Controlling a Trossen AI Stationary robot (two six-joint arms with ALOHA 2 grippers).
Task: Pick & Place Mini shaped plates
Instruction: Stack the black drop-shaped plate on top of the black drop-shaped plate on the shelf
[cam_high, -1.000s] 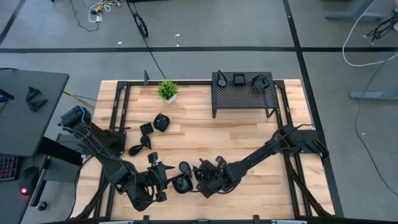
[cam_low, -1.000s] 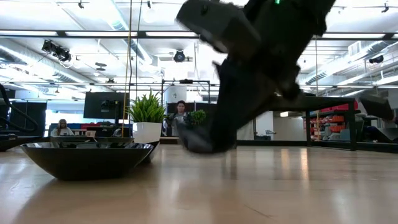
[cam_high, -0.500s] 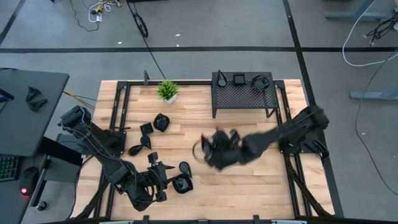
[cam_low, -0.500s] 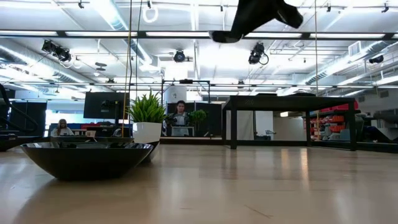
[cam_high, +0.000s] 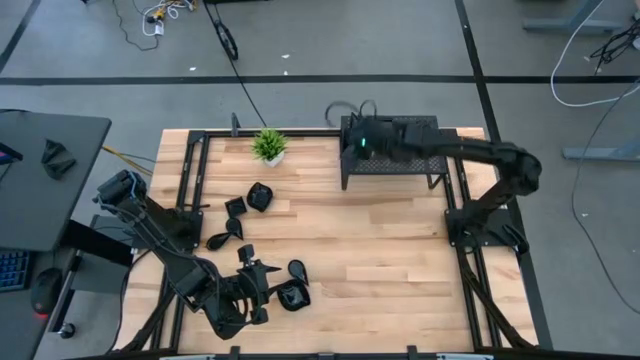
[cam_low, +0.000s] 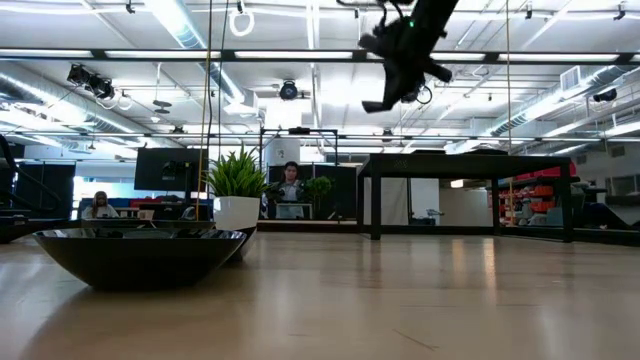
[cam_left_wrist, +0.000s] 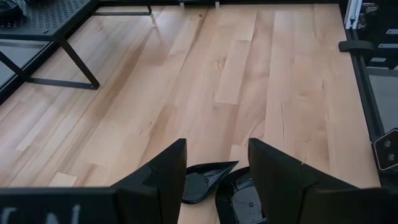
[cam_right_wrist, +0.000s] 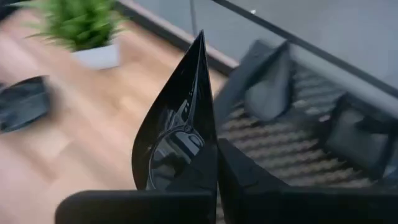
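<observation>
the right gripper (cam_high: 362, 140) hangs above the left end of the rack (cam_high: 420, 158) at the table's (cam_high: 400, 250) far edge, its fingers clamped on a teardrop plate (cam_right_wrist: 177, 124) that stands on edge, point away from the wrist. in the low view it shows high over the rack, well clear of the rack's top. more plates lie on the rack beneath it, and the plant (cam_high: 269, 146) stands just left of the rack.

the left gripper (cam_high: 262, 281) waits low near the table's front left, its fingers (cam_left_wrist: 163, 180) apart. two plates (cam_left_wrist: 208, 180) lie touching each other just ahead of it. three more plates (cam_high: 240, 214) sit in a loose group left of centre, between the plant and the left gripper.
</observation>
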